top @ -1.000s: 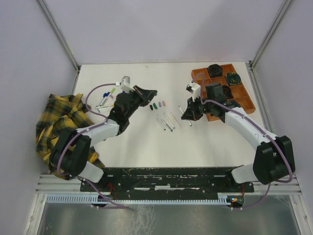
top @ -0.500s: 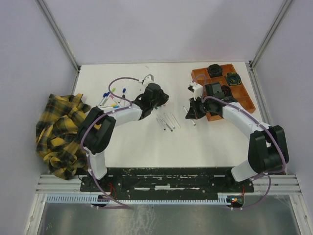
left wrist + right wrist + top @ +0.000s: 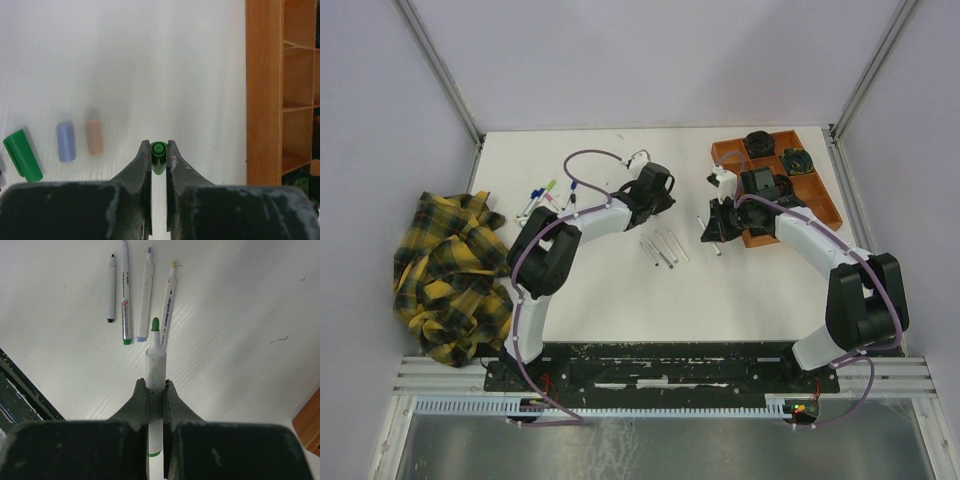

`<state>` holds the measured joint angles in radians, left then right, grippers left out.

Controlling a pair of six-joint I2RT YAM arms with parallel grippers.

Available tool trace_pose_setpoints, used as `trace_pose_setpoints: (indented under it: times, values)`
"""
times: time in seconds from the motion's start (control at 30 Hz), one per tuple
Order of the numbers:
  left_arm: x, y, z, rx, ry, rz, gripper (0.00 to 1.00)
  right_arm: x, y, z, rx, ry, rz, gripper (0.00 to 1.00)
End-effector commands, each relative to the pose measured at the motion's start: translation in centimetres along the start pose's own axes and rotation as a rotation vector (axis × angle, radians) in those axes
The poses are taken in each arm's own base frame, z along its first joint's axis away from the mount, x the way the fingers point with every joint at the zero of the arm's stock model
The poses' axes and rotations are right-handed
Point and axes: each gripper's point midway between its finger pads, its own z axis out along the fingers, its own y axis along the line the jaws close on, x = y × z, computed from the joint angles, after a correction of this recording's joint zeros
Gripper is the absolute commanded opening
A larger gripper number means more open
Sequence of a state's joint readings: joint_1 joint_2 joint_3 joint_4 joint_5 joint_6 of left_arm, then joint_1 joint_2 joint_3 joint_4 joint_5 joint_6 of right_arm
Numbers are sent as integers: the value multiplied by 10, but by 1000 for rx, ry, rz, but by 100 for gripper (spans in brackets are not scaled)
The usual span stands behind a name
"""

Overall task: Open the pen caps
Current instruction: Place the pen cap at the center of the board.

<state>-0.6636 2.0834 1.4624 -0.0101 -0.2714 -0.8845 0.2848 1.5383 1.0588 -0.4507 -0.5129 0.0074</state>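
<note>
4 pens (image 3: 662,248) between cloth (image 3: 450,270) — left — and tray (image 3: 823,208), right

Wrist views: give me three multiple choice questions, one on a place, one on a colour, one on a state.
1. The three loose caps lie: A) left of the left end effector B) right of it C) on top of it
2. The cap in that end effector is: A) yellow B) green C) black
3. The pen in the right end effector is: A) capped B) lying free C) uncapped
Answers: 1 A, they sit left of it in the left wrist view; 2 B, green shows in its grip; 3 C, its green tip is bare.
</note>
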Motion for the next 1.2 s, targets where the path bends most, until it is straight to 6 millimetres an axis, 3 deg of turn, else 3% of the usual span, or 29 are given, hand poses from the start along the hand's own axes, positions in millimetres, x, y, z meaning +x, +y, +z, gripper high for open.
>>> trace_pose_setpoints:
  times: [0.0,0.4,0.6,0.93,1.17]
  values:
    - [-5,6,10,-65,-21,64,3,-22,-1,-6,13,-54,-9,1]
    - [5,18,35,-151,5,108,6,-19,-4,-1,16,-32,10,2]
    - [5,23,37,-170,-2,118,23,-16,-7,3,17,-18,19,2]
    - [4,26,37,-182,-4,124,30,-12,-9,8,17,3,39,4]
    - [-2,17,32,-159,-10,128,34,-11,-10,10,17,10,44,4]
